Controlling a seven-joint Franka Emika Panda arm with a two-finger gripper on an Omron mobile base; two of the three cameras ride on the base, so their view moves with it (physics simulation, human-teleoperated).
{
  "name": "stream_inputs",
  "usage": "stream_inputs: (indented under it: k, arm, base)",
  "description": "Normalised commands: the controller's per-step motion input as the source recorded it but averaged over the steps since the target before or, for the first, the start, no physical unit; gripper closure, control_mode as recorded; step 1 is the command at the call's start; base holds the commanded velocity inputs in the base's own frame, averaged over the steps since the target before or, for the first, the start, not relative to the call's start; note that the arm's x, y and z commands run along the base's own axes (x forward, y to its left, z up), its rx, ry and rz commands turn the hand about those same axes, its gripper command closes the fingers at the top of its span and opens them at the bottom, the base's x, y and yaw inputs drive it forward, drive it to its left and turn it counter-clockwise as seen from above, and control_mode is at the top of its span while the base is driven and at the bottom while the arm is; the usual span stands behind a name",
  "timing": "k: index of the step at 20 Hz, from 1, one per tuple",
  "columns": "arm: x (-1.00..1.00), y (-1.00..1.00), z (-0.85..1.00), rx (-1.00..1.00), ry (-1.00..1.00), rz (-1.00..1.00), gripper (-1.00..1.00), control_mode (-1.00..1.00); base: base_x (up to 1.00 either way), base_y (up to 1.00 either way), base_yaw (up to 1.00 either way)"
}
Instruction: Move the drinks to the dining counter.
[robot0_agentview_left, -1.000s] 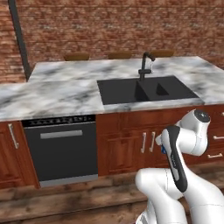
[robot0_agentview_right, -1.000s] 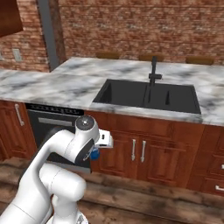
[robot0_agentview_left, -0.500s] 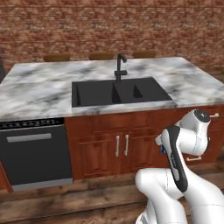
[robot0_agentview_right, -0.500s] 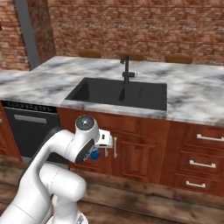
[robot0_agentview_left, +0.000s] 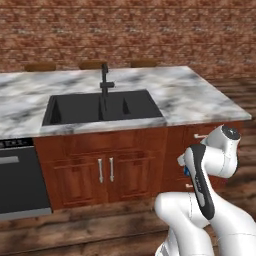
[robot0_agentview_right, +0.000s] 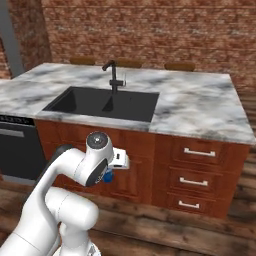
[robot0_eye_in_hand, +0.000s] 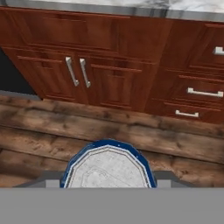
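Observation:
A blue-and-white can sits between the fingers of my gripper, which is shut on it; its silver top and blue rim face the hand view. A blue sliver of the can shows under the hand, held low in front of the cabinets, and again at the hand. The dining counter stretches ahead in veined marble, with a black sink and a black faucet. Its front edge runs along the top of the hand view. The other drinks are out of view.
Reddish-brown cabinet doors stand under the sink. Drawers are to the right, a black dishwasher to the left. Stool tops peek over the far edge before a brick wall. Wooden floor lies below.
The whole scene has slid left in both base views, so the base has driven right along the counter. The arm keeps its pose with the can still gripped.

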Motion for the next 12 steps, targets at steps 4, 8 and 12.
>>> stream_inputs:
  k: [4,8,12]
  arm:
    - [0.00,0.00,0.00,0.00,0.00,0.00,1.00,1.00]
    - [0.00,0.00,0.00,0.00,0.00,0.00,1.00,1.00]
    - [0.00,0.00,0.00,0.00,0.00,0.00,1.00,1.00]
  base:
    - [0.13,-0.85,0.00]
    - [0.14,-0.86,0.00]
    - [0.16,-0.89,0.00]
